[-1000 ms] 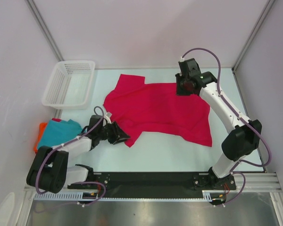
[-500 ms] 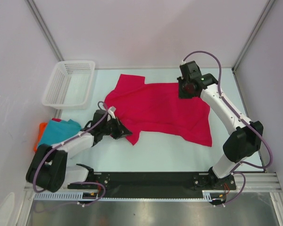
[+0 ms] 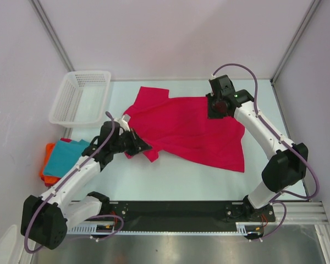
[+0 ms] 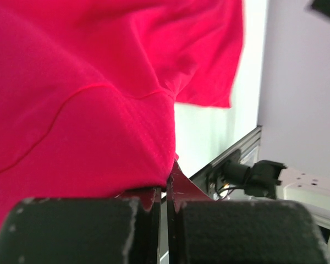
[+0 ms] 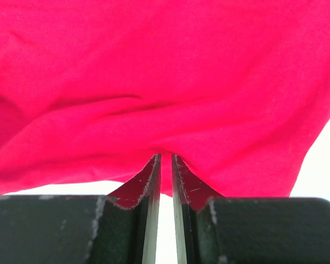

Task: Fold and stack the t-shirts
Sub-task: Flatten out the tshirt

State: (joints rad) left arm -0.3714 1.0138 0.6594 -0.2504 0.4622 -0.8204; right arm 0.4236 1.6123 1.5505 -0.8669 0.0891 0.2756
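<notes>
Looked down from above on the worktop (image 3: 187, 176); peered close past left claw (image 4: 166, 184) and right claw (image 5: 166, 165) onto the same crimson t-shirt (image 3: 192, 126).

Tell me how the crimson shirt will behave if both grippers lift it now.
Probably floppy: the crimson shirt lies rumpled, bunching into folds where the left gripper pinches it, so it should sag between the grippers. Likely light, being thin cloth; unlikely to slip from the left gripper, which looks closed on it.

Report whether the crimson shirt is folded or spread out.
Spread out: the crimson shirt lies open across the table; only the left gripper pinches its edge.
</notes>
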